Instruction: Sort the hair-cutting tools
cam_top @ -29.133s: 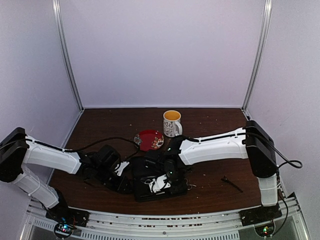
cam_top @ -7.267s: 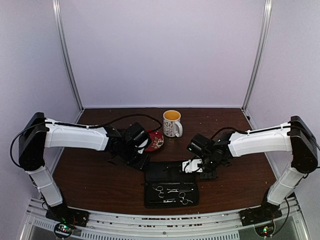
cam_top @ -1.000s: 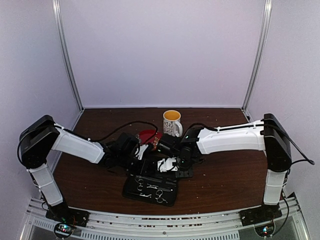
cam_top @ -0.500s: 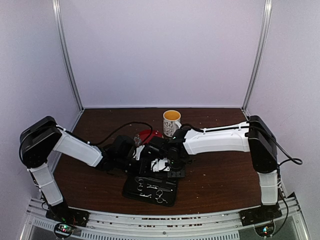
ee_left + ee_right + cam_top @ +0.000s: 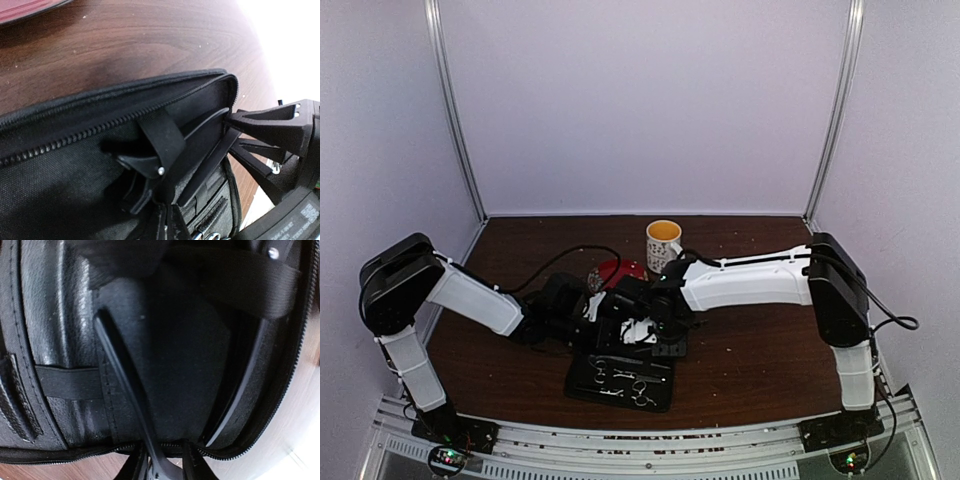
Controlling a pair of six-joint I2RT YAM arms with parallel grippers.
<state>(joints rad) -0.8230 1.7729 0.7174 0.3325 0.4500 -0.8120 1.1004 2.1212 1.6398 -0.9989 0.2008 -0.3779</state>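
The black zip case point(image 5: 582, 377) lies open near the front, with two silver scissors point(image 5: 606, 372) point(image 5: 640, 396) strapped in its near half. Both grippers meet over the far half. My right gripper point(image 5: 162, 454) is slightly open, and a thin black clip point(image 5: 120, 375) lies loose between its fingers, reaching into the case. A second curved black clip point(image 5: 240, 395) lies along the zip edge. My left gripper point(image 5: 169, 222) is shut, its tips at the lining beside the elastic strap point(image 5: 162, 137). I cannot tell whether it pinches the fabric. The left wrist view shows both clips point(image 5: 210, 165) point(image 5: 205, 122).
A red patterned saucer point(image 5: 616, 269) sits just behind the grippers. A patterned mug point(image 5: 663, 245) with a yellow inside stands behind it. The right gripper's fingers point(image 5: 270, 127) appear at the case's corner in the left wrist view. Brown tabletop surrounds the case.
My right arm has moved left over the case's far half, toward the left gripper, and its jaws have parted around the clip. The left gripper and the case have stayed put.
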